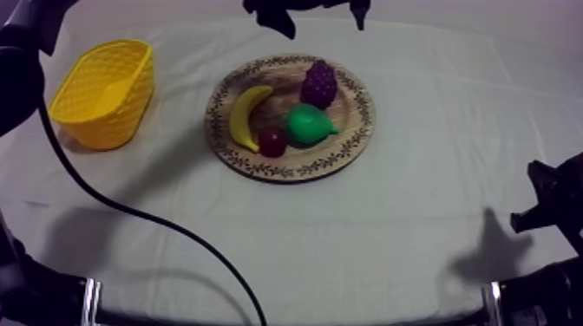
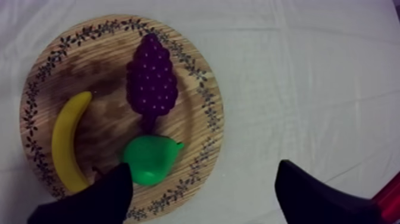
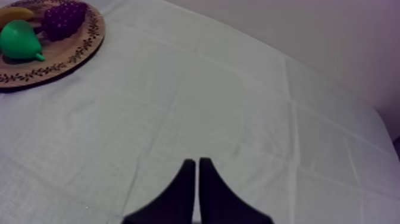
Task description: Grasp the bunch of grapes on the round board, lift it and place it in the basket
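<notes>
The purple bunch of grapes [image 1: 319, 83] [image 2: 151, 80] lies on the far right part of the round wooden board [image 1: 347, 152] [image 2: 47, 77], with a yellow banana [image 1: 247, 114] [image 2: 66, 140], a green pear [image 1: 310, 124] [image 2: 150, 158] and a small red fruit [image 1: 271, 140] beside it. The yellow basket [image 1: 102, 91] stands to the board's left. My left gripper [image 1: 317, 16] [image 2: 202, 168] hangs open above the board's far edge, its fingers wide apart with nothing between them. My right gripper [image 1: 542, 204] [image 3: 197, 162] is shut on nothing, low at the right over bare cloth.
From the right wrist view, the board [image 3: 71, 56] with grapes [image 3: 64, 19] and pear [image 3: 21, 40] lies far off across the cloth. A black cable [image 1: 130, 212] crosses the table's left front. Open cloth lies between board and basket.
</notes>
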Motion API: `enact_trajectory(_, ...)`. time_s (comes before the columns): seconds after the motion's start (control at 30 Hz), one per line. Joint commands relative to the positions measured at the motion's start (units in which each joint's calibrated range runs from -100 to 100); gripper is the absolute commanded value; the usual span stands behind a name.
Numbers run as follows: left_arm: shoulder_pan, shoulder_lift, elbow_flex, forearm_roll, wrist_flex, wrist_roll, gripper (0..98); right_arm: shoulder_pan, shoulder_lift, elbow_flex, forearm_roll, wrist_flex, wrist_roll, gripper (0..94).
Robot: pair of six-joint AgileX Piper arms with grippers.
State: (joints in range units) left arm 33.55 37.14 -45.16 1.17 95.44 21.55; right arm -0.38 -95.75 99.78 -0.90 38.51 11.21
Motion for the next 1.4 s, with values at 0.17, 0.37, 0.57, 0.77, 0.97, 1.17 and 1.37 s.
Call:
enact_trajectory(0.17, -0.31, 0.64, 0.65, 0.76, 0.09, -0.74, 94.8, 0.0, 0.0, 0.0, -0.01, 0.03, 0.0, 0.3)
enact_trajectory(0.37, -0.4, 2.09, 0.47, 0.93, 0.11, -1.06, 90.9, 0.0, 0.0, 0.0, -0.01, 0.03, 0.0, 0.3)
enact_trajectory(0.57, -0.56, 5.57, -1.48, 1.07, 0.23, -1.3, 91.2, 0.0, 0.0, 0.0, -0.01, 0.03, 0.02, 0.3)
enact_trajectory(0.77, -0.93, 10.46, -4.21, 1.08, 0.34, -1.17, 90.7, 0.0, 0.0, 0.0, -0.01, 0.03, 0.05, 0.3)
enact_trajectory(0.97, -1.33, 15.73, -7.17, 0.96, 0.35, -1.09, 90.4, 0.0, 0.0, 0.0, -0.01, 0.03, 0.05, 0.3)
enact_trajectory(1.17, -1.6, 21.13, -12.53, 1.07, 0.42, -1.5, 89.7, 0.0, 0.0, 0.0, -0.01, 0.03, 0.05, 0.3)
enact_trajectory(1.37, -2.29, 26.53, -17.48, 1.14, 1.72, -1.46, 88.8, 0.0, 0.0, 0.0, -0.01, 0.03, 0.05, 0.3)
